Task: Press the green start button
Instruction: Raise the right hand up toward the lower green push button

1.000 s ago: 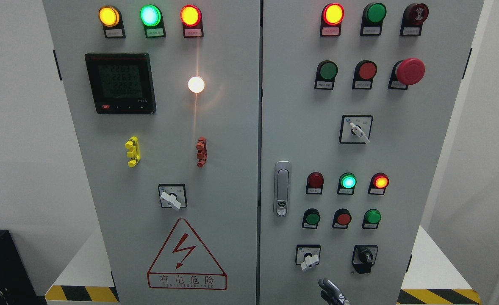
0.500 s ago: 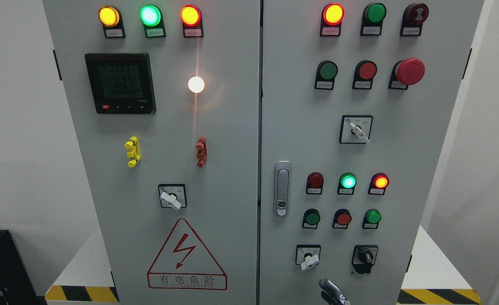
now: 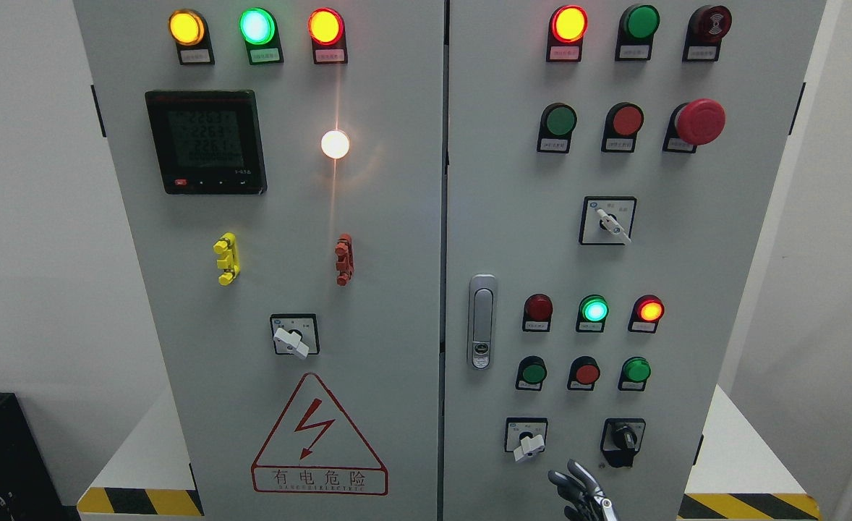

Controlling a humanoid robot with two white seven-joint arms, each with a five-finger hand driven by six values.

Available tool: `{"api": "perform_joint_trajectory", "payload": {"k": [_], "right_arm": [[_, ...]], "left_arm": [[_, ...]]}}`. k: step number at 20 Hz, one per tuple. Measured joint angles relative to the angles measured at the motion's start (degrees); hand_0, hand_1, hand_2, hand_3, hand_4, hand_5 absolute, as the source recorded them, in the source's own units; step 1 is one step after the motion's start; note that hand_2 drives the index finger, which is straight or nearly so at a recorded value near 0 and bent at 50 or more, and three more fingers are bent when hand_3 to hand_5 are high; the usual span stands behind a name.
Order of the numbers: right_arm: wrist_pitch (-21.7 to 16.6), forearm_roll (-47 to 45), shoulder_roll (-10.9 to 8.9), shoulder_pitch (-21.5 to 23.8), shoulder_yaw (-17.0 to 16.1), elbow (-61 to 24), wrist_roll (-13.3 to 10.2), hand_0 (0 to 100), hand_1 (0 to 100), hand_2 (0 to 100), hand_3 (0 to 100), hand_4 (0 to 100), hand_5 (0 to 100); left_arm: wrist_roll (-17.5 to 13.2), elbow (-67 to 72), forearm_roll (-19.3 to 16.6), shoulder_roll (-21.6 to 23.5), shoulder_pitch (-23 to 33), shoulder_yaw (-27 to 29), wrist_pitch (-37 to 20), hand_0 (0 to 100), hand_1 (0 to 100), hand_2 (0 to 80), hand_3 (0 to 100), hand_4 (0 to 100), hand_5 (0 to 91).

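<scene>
A robot hand (image 3: 581,496), fingers spreading loosely and gripping nothing, is showing well below the green start button (image 3: 533,373); it is clear of the neighbouring red button (image 3: 586,374).

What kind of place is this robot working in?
Probably an electrical room or industrial training lab: a grey control cabinet with indicator lamps, a digital power meter, a red emergency stop and a high-voltage warning sign.
</scene>
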Motion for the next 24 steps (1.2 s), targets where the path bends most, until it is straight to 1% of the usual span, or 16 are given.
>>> {"api": "perform_joint_trajectory", "payload": {"k": [2,3,5,6,7,8,11,13,16,17,18,20,24], "right_arm": [[-0.1,4.7,0.03,-0.9,0.5,0.0,-1.3,16,39,0,84,86,100],[-0.1,7.5,0.05,-1.3,0.8,-0.1,-1.7,16,39,0,86,86,100],[-0.1,12.8,0.07,-2.1,1.3,-0.1,-2.7,19,35,0,92,89,100],[-0.1,15.6,0.08,-2.5,1.7,-0.1,-3.2,20,34,0,93,89,100],[-0.1,18.5,0.09,-2.8,2.0,-0.1,-3.4,19,32,0,95,90,100],[-0.1,21.1,0.1,-3.0,2.3,-0.1,-3.5,15,31,0,96,91,100],[-0.1,29.3,0.14,-3.7,3.1,-0.2,-3.8,9,32,1,98,92,100],[-0.1,34.2,0.16,-4.2,3.6,-0.2,-3.9,8,32,1,99,92,100],[-0.1,41.6,0.19,-4.9,4.2,-0.2,-4.2,4,37,0,99,92,100],[-0.1,43.8,0.2,-5.1,4.3,-0.1,-4.4,8,38,0,99,92,100],[-0.2,46.1,0.21,-5.3,4.4,-0.1,-5.0,10,38,0,99,92,100],[-0.9,50.0,0.23,-5.7,4.7,0.1,-6.2,18,38,0,99,92,100],[-1.7,55.6,0.27,-7.4,5.0,1.0,-8.5,23,37,0,98,92,100]], "left_arm": [[0.0,0.0,0.0,0.0,0.0,0.0,0.0,12,56,0.0,0,0,0.0],[0.0,0.0,0.0,0.0,0.0,0.0,0.0,12,56,0.0,0,0,0.0],[0.0,0.0,0.0,0.0,0.0,0.0,0.0,12,56,0.0,0,0,0.0],[0.0,0.0,0.0,0.0,0.0,0.0,0.0,12,56,0.0,0,0,0.0],[0.0,0.0,0.0,0.0,0.0,0.0,0.0,12,56,0.0,0,0,0.0],[0.0,0.0,0.0,0.0,0.0,0.0,0.0,12,56,0.0,0,0,0.0],[0.0,0.0,0.0,0.0,0.0,0.0,0.0,12,56,0.0,0,0,0.0],[0.0,0.0,0.0,0.0,0.0,0.0,0.0,12,56,0.0,0,0,0.0],[0.0,0.0,0.0,0.0,0.0,0.0,0.0,12,56,0.0,0,0,0.0],[0.0,0.0,0.0,0.0,0.0,0.0,0.0,12,56,0.0,0,0,0.0],[0.0,0.0,0.0,0.0,0.0,0.0,0.0,12,56,0.0,0,0,0.0],[0.0,0.0,0.0,0.0,0.0,0.0,0.0,12,56,0.0,0,0,0.0],[0.0,0.0,0.0,0.0,0.0,0.0,0.0,12,56,0.0,0,0,0.0]]}}
